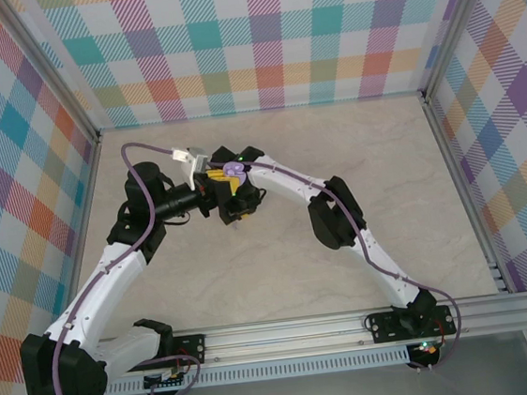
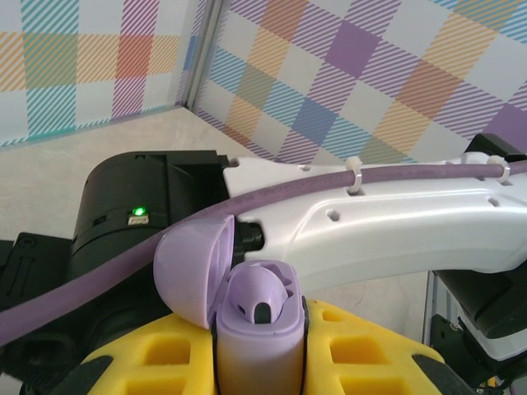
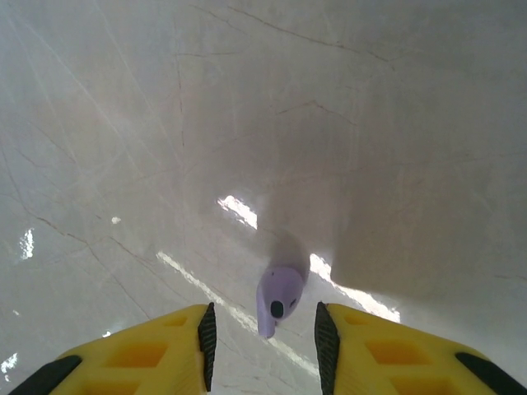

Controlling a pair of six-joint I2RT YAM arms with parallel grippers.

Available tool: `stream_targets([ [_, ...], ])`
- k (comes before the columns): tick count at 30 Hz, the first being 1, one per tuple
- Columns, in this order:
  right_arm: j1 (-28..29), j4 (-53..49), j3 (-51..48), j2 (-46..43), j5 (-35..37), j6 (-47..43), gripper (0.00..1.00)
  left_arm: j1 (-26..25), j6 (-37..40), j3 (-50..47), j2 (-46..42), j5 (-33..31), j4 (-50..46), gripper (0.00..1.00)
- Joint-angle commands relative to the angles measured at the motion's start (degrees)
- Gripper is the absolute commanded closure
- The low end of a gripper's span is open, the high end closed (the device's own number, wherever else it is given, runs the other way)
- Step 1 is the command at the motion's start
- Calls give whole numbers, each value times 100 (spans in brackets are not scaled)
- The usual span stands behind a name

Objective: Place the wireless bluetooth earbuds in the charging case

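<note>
My left gripper (image 2: pixel 258 366) is shut on the lilac charging case (image 2: pixel 255 350), holding it upright between its yellow fingers (image 2: pixel 148 354). The case's lid (image 2: pixel 189 276) is swung open to the left, and one lilac earbud (image 2: pixel 263 295) sits in a socket. From above, the case (image 1: pixel 233 171) shows near the table's middle back, where both arms meet. A second lilac earbud (image 3: pixel 278 298) lies on the table between the fingers of my right gripper (image 3: pixel 262 333). That gripper is open, with a gap on each side of the earbud.
The right arm's white link (image 2: pixel 387 222) and purple cable (image 2: pixel 313 185) pass close behind the held case. The marble tabletop (image 1: pixel 280 262) is walled by plaid panels (image 1: pixel 256 38), with a metal rail (image 1: pixel 352 325) at the near edge.
</note>
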Motion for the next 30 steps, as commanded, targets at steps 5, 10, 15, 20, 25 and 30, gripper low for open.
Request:
stream_targets([
  [5,164,-329,464,336,190,-88,59,70,-30,80,-37,47,73,91],
  [10,222,-473,607,492,627,-80,60,70,-25,96,-31,39,65,91],
  [15,253,-589,624,588,1078,-28,63,70,-22,107,-5,33,61,91],
  [20,249,-642,624,622,1310,91,67,70,-34,123,-3,33,70,91],
  [25,241,-838,623,625,1744,278,73,70,-27,114,12,40,76,91],
  [30,80,-972,337,429,1961,426,76,70,-35,111,22,49,84,91],
])
